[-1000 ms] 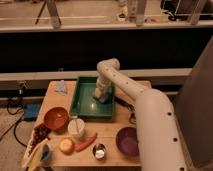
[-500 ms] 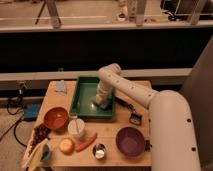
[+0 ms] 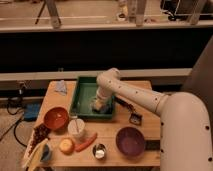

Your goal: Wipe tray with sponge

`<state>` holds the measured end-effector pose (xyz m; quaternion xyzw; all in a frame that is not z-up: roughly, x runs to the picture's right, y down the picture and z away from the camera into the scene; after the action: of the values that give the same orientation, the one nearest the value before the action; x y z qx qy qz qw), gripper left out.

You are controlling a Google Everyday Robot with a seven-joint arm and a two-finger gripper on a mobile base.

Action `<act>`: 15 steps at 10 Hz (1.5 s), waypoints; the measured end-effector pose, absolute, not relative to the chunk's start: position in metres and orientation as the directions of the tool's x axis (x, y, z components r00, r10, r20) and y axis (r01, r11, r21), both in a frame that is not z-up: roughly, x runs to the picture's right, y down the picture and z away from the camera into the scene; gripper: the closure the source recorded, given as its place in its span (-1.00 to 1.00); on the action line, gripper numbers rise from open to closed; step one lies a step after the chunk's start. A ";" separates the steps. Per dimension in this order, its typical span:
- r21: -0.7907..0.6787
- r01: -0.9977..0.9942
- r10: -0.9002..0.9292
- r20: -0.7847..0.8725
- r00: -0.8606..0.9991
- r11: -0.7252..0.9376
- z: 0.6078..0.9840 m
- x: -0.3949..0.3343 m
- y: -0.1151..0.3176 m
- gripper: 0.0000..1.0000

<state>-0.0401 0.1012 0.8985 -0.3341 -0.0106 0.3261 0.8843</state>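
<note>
- The gripper [image 3: 100,105] sits low inside the tray [image 3: 81,95], apparently over the sponge [image 3: 96,106].
- Finger state: cannot tell.
- Keep even downward pressure; sweep toward the rims.

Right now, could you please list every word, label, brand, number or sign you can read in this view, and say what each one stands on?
None: no readable text shows anywhere.
The tray bears no visible label.
The sponge, under the gripper inside the tray, shows no print.
The orange bowl, purple bowl, white cup and pale blue cloth look plain.
The small dark item on the table is too blurred to read.
</note>
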 end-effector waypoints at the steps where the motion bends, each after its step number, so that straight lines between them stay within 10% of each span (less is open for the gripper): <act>1: -0.613 -0.535 0.564 -0.171 0.808 0.581 0.895 -0.058 0.101 1.00; 15: -0.653 -0.406 0.475 -0.081 0.876 0.639 0.948 -0.154 0.048 1.00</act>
<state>-0.1536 0.0481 0.9476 -0.3479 -0.0491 0.2437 0.9040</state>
